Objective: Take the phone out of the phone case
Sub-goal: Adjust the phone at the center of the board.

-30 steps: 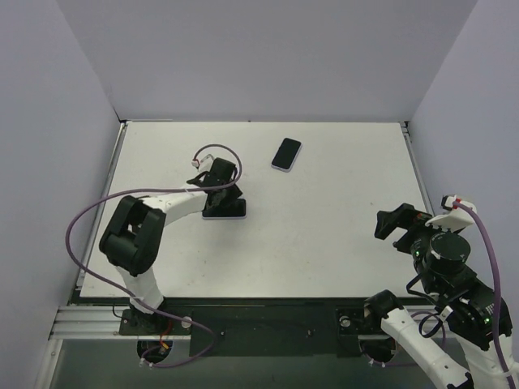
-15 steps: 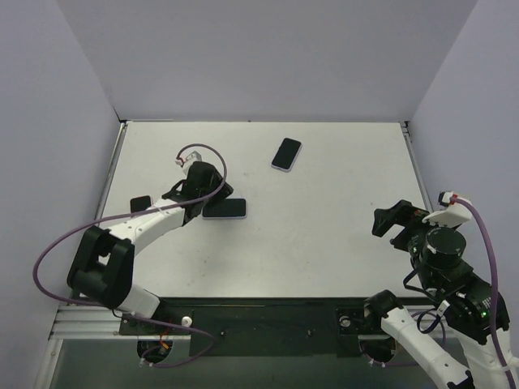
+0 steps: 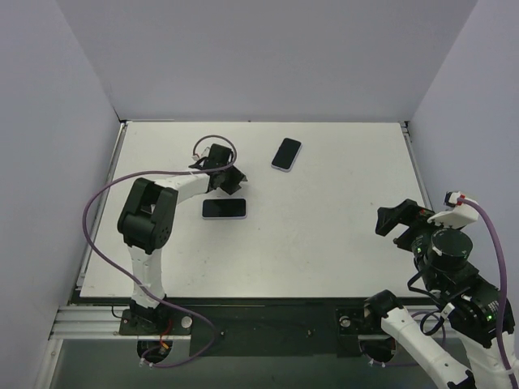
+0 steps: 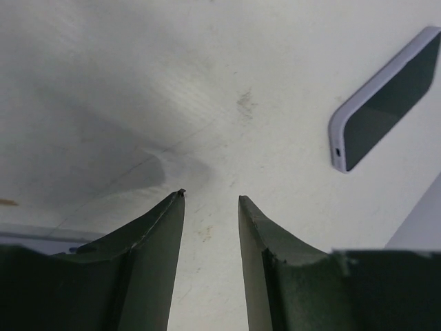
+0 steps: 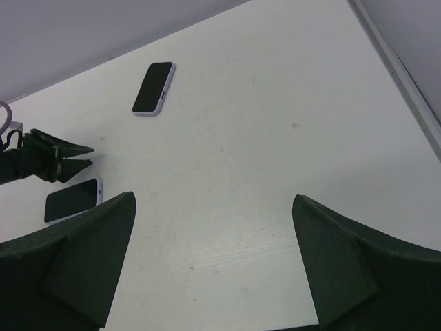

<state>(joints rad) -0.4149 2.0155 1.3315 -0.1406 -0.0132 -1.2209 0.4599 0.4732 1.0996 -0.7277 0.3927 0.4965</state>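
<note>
Two dark-screened phones with lavender edges lie flat on the white table (image 3: pixel 340 243). One phone (image 3: pixel 224 208) is left of the middle and also shows in the right wrist view (image 5: pixel 72 200). The other phone (image 3: pixel 286 154) lies farther back, and shows in the right wrist view (image 5: pixel 153 88) and the left wrist view (image 4: pixel 386 103). I cannot tell which one is in a case. My left gripper (image 3: pixel 235 180) (image 4: pixel 210 196) (image 5: pixel 86 157) hovers just behind the nearer phone, jaws narrowly apart and empty. My right gripper (image 3: pixel 397 220) (image 5: pixel 213 198) is wide open and empty at the right.
Lavender walls enclose the table at the back and both sides. A purple cable (image 3: pixel 93 212) loops off the left arm. The table's metal edge rail (image 3: pixel 418 174) runs along the right side.
My left gripper was over the nearer phone, swung left, and now sits just behind that phone, pointing right. Both phones stayed where they were. The right arm barely moved.
</note>
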